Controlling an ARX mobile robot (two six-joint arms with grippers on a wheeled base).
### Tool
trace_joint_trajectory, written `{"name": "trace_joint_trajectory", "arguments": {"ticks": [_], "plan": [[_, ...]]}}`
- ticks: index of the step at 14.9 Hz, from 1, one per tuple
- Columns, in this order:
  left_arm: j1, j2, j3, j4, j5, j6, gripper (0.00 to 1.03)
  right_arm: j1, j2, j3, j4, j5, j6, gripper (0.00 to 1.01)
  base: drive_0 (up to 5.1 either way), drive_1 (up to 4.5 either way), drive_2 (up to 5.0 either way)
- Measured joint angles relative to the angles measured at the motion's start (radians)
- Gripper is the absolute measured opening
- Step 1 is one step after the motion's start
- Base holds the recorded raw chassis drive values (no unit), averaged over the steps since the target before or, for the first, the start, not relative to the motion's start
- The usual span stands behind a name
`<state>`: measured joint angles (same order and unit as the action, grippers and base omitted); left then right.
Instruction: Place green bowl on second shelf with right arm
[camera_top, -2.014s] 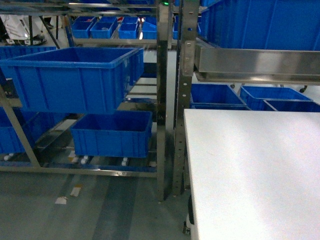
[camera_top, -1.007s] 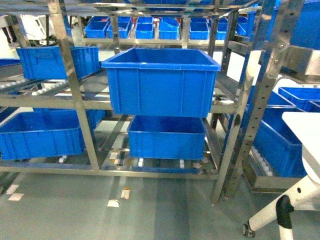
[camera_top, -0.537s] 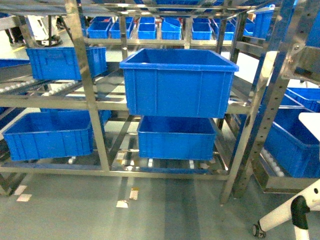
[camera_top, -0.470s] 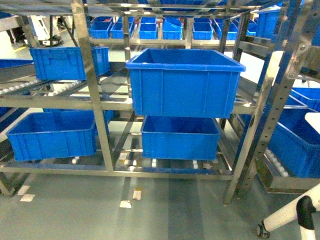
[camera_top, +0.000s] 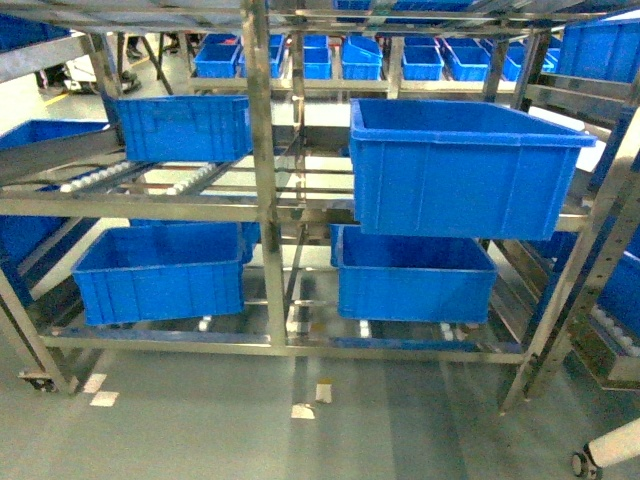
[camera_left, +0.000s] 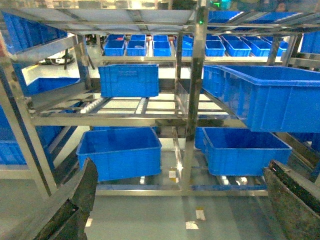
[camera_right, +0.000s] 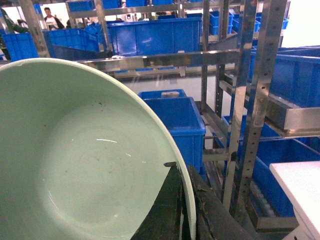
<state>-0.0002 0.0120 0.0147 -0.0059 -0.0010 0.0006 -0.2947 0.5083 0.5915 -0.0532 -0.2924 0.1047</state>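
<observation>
Right gripper (camera_right: 182, 210) is clamped on the rim of the green bowl (camera_right: 85, 160), one dark finger inside the rim and the other outside, pinching the thin wall between them. The bowl is tipped toward the right wrist camera and fills the left half of that view: pale mint, smooth, plain inside, with a few faint specks and a soft glare near the bottom. It is held in the air in front of a steel rack upright (camera_right: 255, 95), with a blue tote (camera_right: 175, 122) on the shelving behind it.

Left gripper (camera_left: 180, 200) is spread wide and carries nothing; its two dark fingers (camera_left: 75, 200) frame the bottom corners of the left wrist view, aimed level at the metal shelf rack (camera_left: 192, 90).

In the head view neither arm shows. The rack (camera_top: 262, 180) stands straight ahead, a large blue tote (camera_top: 465, 165) on its middle level and another tote (camera_top: 160, 272) below left.
</observation>
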Motion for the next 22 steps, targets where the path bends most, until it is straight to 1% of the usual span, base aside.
{"name": "trace_joint_trajectory", "arguments": {"ticks": [3, 5, 6, 7, 22], "plan": [[0.000, 0.000, 0.000, 0.002, -0.003, 0.000, 0.98, -0.001, 0.000, 0.000, -0.003, 0.000, 0.000, 0.02, 0.0, 0.00, 0.0], [0.000, 0.000, 0.000, -0.003, -0.004, 0.000, 0.98, 0.001, -0.001, 0.000, 0.003, -0.011, 0.000, 0.02, 0.0, 0.00, 0.0], [0.000, 0.000, 0.000, 0.006, -0.003, 0.000, 0.98, 0.000, 0.000, 0.000, -0.001, -0.009, 0.000, 0.02, 0.0, 0.00, 0.0], [0.000, 0.000, 0.000, 0.003, -0.003, 0.000, 0.98, -0.001, 0.001, 0.000, -0.005, 0.002, 0.000, 0.02, 0.0, 4.11, -4.2], [0.000, 0.000, 0.000, -0.001, 0.000, 0.000, 0.98, 0.000, 0.000, 0.000, 0.001, 0.000, 0.000, 0.02, 0.0, 4.17, -4.2]]}}
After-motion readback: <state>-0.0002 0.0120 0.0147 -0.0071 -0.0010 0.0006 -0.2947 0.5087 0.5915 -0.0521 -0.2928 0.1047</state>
